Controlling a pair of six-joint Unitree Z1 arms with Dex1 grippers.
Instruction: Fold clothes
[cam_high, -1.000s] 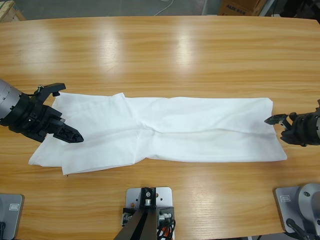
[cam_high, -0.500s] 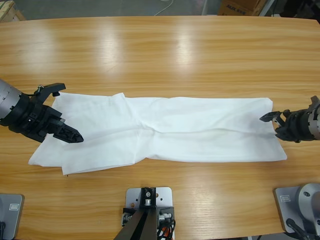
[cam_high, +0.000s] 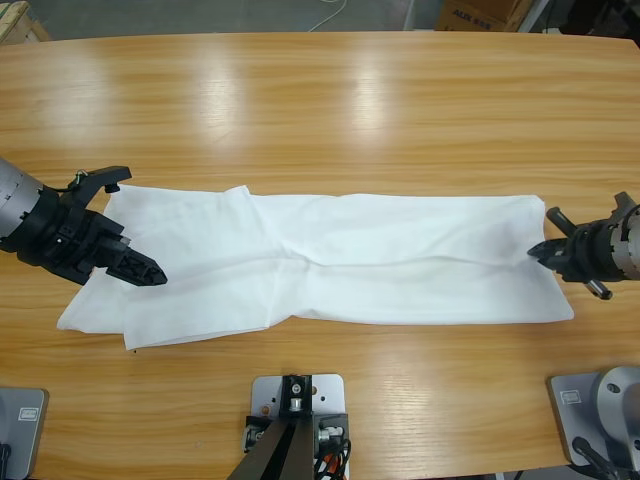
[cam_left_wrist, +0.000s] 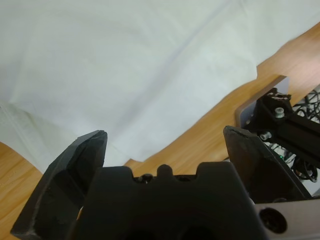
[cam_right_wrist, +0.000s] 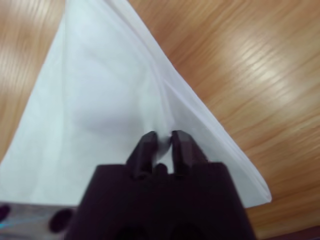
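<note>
Our right gripper (cam_right_wrist: 164, 140) pinches the T-shirt (cam_high: 330, 265) hem at its tips; our left gripper (cam_left_wrist: 165, 145) gapes; lengthwise fold done, crosswise folds remain.

Evenly and brightly lit from overhead. Across the far half of the desk (cam_high: 330, 110) in the high view, three pale vertical streaks of glare, at 11, 12 and 1 o'clock, washing out the wood grain. Only thin, soft shadows under the white T-shirt (cam_high: 330, 262) edges and beneath the left gripper (cam_high: 120, 225) at 9 o'clock. High view sharp throughout; slight bowing of the far desk edge toward the corners. Left wrist view: cloth in focus, near black jaws dark and a little soft. Right wrist view: hazy overall, wood grain smeared at 2 o'clock, right gripper (cam_right_wrist: 164, 145) body blurred at 6 o'clock, cloth nearly overexposed.
</note>
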